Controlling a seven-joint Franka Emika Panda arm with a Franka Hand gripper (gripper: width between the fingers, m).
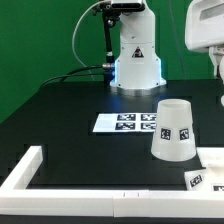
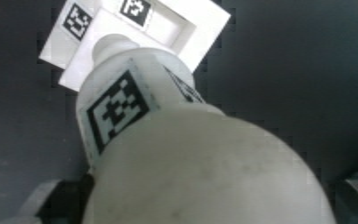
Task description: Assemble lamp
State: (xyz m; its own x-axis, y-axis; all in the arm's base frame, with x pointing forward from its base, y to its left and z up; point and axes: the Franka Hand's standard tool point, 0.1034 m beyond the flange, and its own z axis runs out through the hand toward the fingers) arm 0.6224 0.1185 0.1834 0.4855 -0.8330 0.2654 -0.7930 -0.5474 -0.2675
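In the wrist view the rounded white bulb with a square tag fills most of the picture. My gripper is shut on it, with dark fingers at its sides. Beyond the bulb lies the blocky white lamp base with tags. In the exterior view the gripper is high at the right edge, mostly cut off, and the bulb is hidden there. The tapered shade stands wide end down on the black table. The base sits at the lower right.
The marker board lies flat left of the shade. A long white rail runs along the table's front and left. The robot's pedestal stands at the back, with a green backdrop behind.
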